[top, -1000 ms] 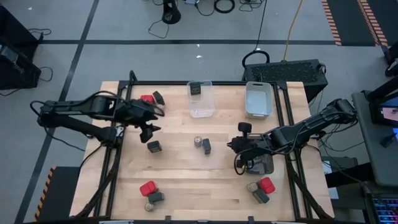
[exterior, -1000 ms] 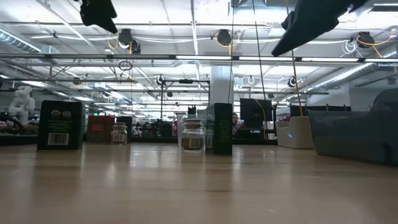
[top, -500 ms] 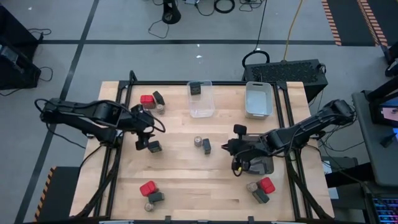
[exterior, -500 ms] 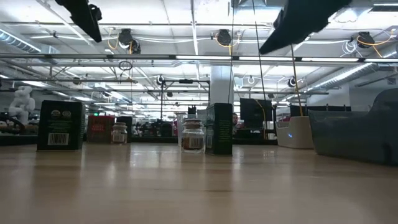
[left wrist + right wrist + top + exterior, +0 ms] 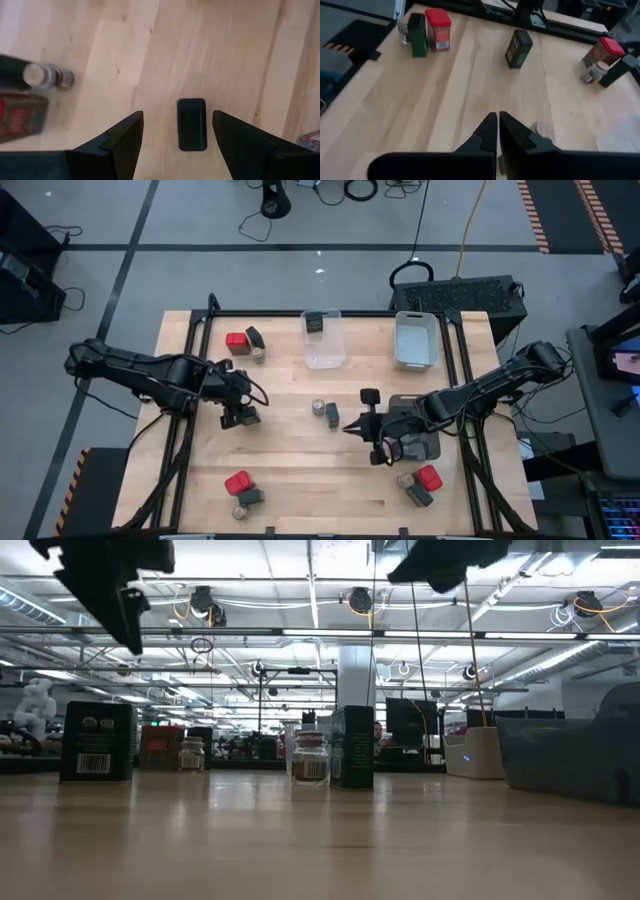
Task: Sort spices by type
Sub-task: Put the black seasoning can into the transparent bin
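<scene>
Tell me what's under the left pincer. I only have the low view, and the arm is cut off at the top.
Observer: A dark boxy tin. The left pincer is open above it, with a finger on each side and gaps on both.
Operator: Right pincer?
Observer: The right pincer is shut and empty, above bare wood beside the centre jar and tin.
Operator: Anything sorted?
Observer: One dark tin is in the clear bin.
</scene>
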Robot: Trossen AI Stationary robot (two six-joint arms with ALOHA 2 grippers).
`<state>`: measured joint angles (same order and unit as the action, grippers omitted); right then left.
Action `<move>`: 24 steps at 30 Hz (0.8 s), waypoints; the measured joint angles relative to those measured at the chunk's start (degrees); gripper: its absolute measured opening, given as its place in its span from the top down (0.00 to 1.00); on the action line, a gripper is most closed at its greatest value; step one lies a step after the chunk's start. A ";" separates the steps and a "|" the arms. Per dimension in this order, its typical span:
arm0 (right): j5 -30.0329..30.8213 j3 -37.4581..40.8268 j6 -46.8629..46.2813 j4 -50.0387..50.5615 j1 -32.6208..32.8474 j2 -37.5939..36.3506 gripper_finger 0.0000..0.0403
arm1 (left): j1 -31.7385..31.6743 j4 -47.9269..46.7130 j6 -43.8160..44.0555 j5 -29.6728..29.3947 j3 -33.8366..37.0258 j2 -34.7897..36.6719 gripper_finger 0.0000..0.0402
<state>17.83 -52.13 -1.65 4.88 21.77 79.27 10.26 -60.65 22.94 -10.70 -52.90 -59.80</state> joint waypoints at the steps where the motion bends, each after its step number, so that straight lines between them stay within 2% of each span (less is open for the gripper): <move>1: 0.00 1.16 0.14 -0.33 -0.09 -0.47 1.00 | 0.05 0.65 0.80 0.36 0.98 0.32 0.39; 10: -0.20 11.82 -1.24 -8.26 -3.89 -8.45 1.00 | 1.53 9.07 3.80 1.41 8.19 1.01 0.39; 17: -3.14 13.43 -2.55 -8.58 -4.19 -11.51 1.00 | 1.53 10.15 5.68 1.42 12.00 0.98 0.39; 24: -3.22 13.43 -2.06 -8.21 -4.23 -11.52 1.00 | 1.51 14.74 6.80 2.03 15.73 1.08 0.39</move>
<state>14.61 -38.70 -3.71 -3.33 17.54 67.75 11.77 -45.92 29.74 -8.67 -37.17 -58.72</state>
